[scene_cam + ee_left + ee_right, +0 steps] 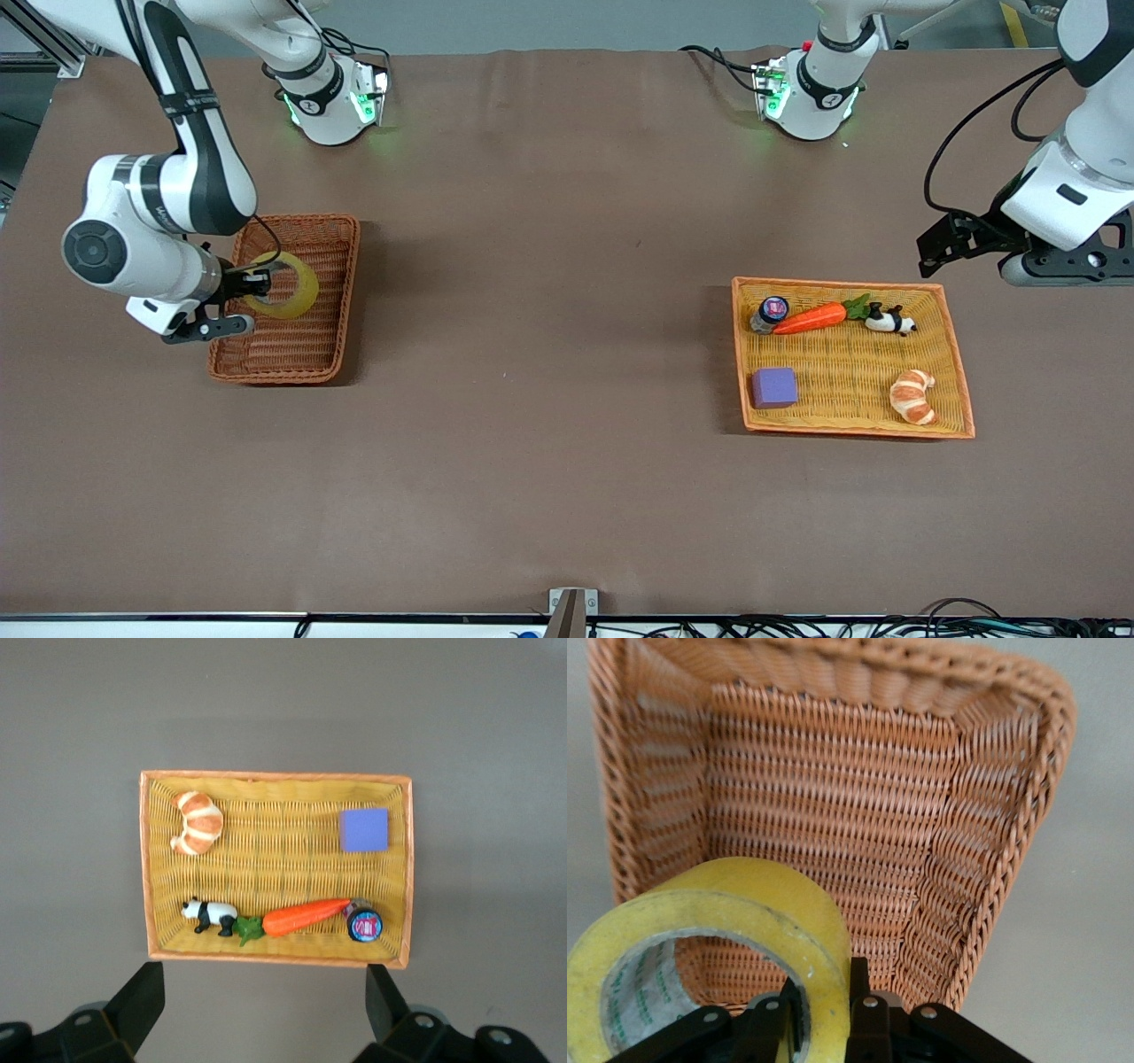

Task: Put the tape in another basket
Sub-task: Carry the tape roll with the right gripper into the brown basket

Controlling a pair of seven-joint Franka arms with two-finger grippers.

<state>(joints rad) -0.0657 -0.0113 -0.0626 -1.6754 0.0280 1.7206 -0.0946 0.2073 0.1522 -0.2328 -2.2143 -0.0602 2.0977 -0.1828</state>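
While the right hand (259, 285) pinches the translucent yellowish ring of tape (285, 285), the roll hangs over the deep reddish-brown wicker basket (332, 292).
Left hand (266, 1010), fingers spread wide and empty, waits above the flat orange-yellow woven tray (939, 306); inside it a purple cube (774, 387) lies at seven o'clock.

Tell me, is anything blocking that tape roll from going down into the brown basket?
Nothing visible does. The right gripper holds the tape over the dark wicker basket, whose floor below shows bare.
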